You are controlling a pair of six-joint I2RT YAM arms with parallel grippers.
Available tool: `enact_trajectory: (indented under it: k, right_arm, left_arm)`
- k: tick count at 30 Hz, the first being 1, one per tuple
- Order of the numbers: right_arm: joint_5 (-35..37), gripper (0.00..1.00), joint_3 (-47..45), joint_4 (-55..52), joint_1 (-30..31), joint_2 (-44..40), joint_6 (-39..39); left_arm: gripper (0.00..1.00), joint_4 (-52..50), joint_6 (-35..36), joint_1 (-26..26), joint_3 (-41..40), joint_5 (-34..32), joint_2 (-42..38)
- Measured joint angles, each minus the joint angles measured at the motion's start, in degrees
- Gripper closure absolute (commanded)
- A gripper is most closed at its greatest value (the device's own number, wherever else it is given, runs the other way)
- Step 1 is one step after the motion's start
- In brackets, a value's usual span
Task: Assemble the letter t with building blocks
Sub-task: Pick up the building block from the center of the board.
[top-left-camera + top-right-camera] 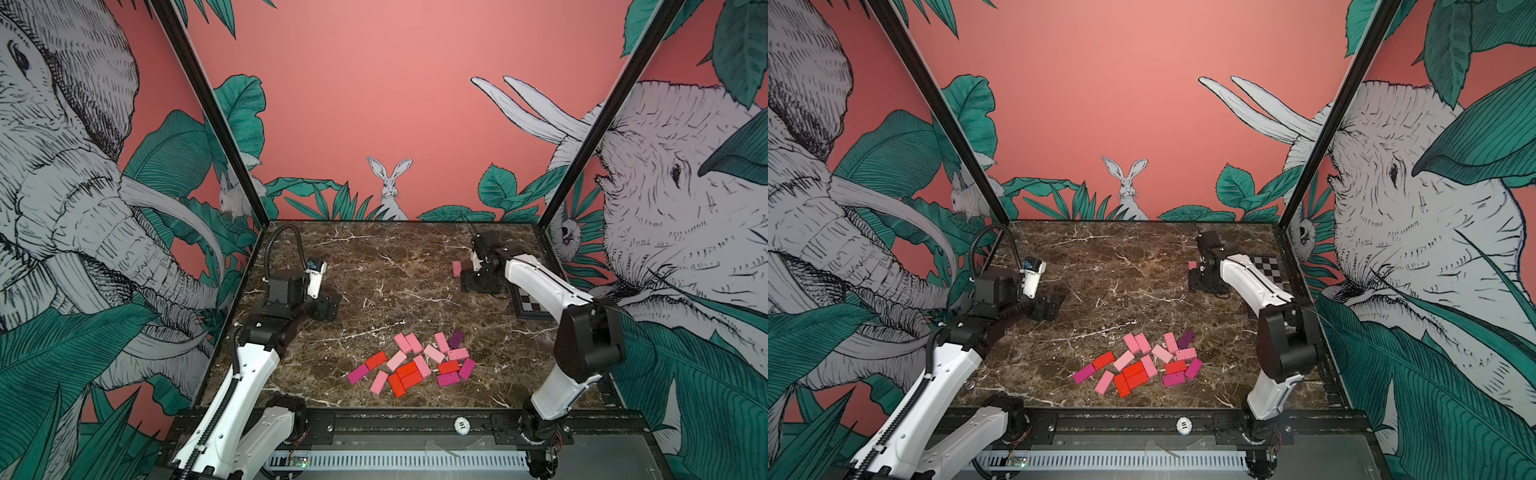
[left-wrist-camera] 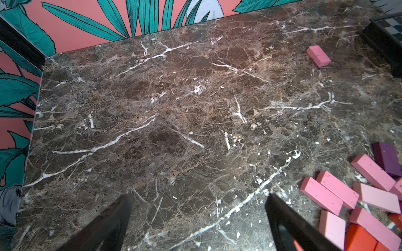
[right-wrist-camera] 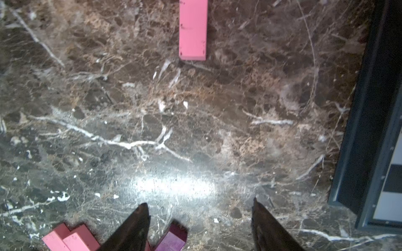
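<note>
Blocks (image 1: 415, 365) heaped at lower centre, one pink block (image 1: 457, 269) lying apart

In both top views most of the blocks lie in a loose cluster on the marble tabletop (image 1: 374, 257), at the lower centre of the frame. Red pieces sit in the middle of it, with light pink ones around them, magenta ones at the edges and a dark purple block (image 1: 456, 338) at its upper right. Many of them touch.

The pink block lies flat by itself in the upper right part of the tabletop, well apart from the cluster. The right gripper (image 1: 482, 286) sits just to the right of it in the frame. The right wrist view shows this gripper's jaws parted with only bare marble between them, and the lone block clear of the fingertips.

A black-framed checkered board (image 1: 530, 305) lies to the right of that gripper, partly hidden behind the arm.

The left gripper (image 1: 328, 305) is at the left-centre of the frame, over bare marble. Its jaws are spread wide and hold nothing.
</note>
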Motion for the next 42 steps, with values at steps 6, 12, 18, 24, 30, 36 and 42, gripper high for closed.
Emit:
enact_trajectory:
  k: [6,12,18,24,30,36,42]
  right_arm:
    - [-1.97,0.37,-11.02,-0.24,6.93,-5.73,4.48]
    - [-3.91,0.47,-17.49,2.51,9.99,-5.7,9.29]
    - [-4.9,0.58,-19.76,6.93,12.39,-3.54,12.55]
    - [-5.03,0.58,-20.7,10.23,13.44,-0.96,14.91]
    - [-4.31,0.72,-20.46,10.6,13.99,-0.48,15.06]
    - [-3.04,0.87,-18.51,9.11,14.16,0.68,10.49]
    - [0.33,1.0,-12.0,3.87,13.75,1.27,-0.94]
  left_arm:
    - [0.02,0.07,-0.15,0.0,0.0,0.68,2.03]
    - [0.02,0.15,-0.2,0.0,0.0,0.04,2.01]
    - [0.02,0.15,-0.37,0.0,0.0,-0.2,1.77]
    - [0.02,0.15,-0.35,0.0,0.0,-0.2,1.81]
    - [0.02,0.15,-0.37,0.0,0.0,-0.2,1.88]
    - [0.02,0.15,-0.37,0.0,0.0,-0.17,1.92]
    - [0.02,0.15,-0.37,0.0,0.0,-0.2,1.92]
